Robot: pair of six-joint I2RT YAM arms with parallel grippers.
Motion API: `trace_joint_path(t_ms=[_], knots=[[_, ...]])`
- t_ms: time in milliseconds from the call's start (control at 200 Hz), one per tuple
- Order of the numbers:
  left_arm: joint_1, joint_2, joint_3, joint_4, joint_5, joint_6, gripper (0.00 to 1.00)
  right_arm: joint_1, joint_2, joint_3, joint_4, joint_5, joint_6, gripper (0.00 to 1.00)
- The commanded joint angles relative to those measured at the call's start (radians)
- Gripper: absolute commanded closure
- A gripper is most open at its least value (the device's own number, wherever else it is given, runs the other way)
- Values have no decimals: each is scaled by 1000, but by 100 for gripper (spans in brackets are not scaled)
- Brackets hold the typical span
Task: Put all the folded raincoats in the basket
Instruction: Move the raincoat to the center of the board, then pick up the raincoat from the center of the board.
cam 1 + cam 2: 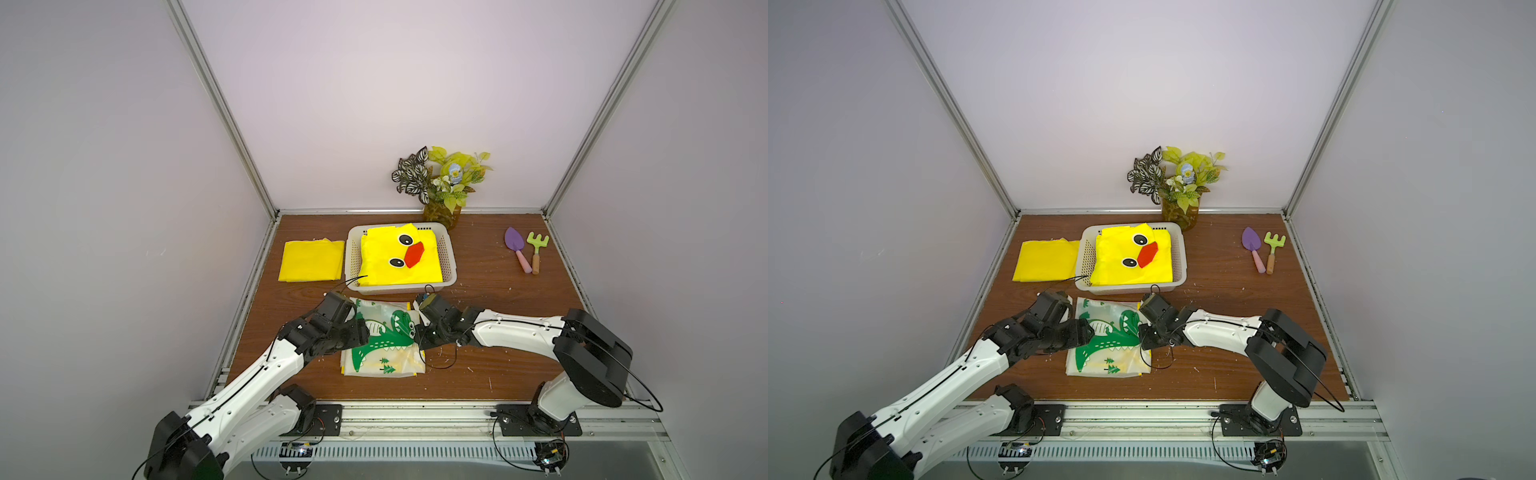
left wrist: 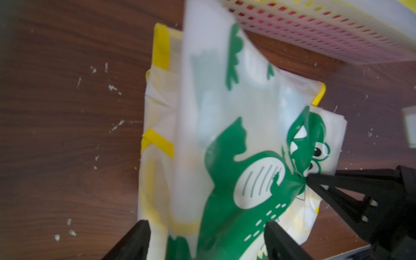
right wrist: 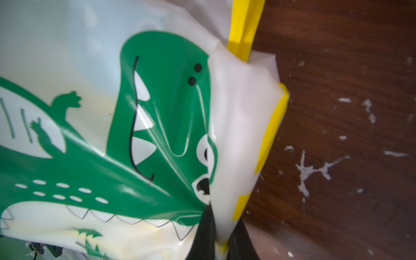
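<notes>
A folded raincoat (image 1: 382, 345) (image 1: 1108, 345), translucent white with a green dinosaur print and yellow trim, lies on the wooden table just in front of the white perforated basket (image 1: 451, 266) (image 1: 1179, 257). My right gripper (image 3: 216, 234) is shut on the raincoat's (image 3: 112, 135) right edge and pulls the film into creases. It also shows in the left wrist view (image 2: 308, 180). My left gripper (image 2: 208, 240) stands open at the opposite edge, and the raincoat (image 2: 225, 135) fills the gap between its fingers. In both top views the wrists hide both sets of fingertips.
A yellow duck-face raincoat (image 1: 401, 259) fills the basket (image 2: 315, 29). A plain yellow folded raincoat (image 1: 311, 261) lies left of the basket. A potted plant (image 1: 442, 183) stands at the back wall. A purple toy trowel (image 1: 515, 245) and a green rake (image 1: 537, 249) lie at the back right.
</notes>
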Motion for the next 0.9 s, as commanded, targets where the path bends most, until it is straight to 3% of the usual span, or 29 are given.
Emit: trace_joint_path(t_ms=[0,305,540,621,711,786,896], knots=[[-11,-23,-37,42,-53,-39,35,-11,-4,-55,-167,76,-45,100],[-11,38,-144,152,-58,-48,48,-20,-16,-52,-200,71,-114,100],[-12,-3,-206,225,-48,-47,40,-19,7,-37,-197,65,-146,96],[-10,-12,-200,246,-31,-35,37,-20,5,-41,-166,37,-140,89],[-11,-20,-185,259,-19,-20,31,-20,0,-31,-146,8,-129,68],[-12,-35,-164,256,-17,1,16,-20,-13,-20,-130,2,-113,61],[-11,-72,-138,250,-11,29,9,-19,-48,-15,-94,-3,-85,54]])
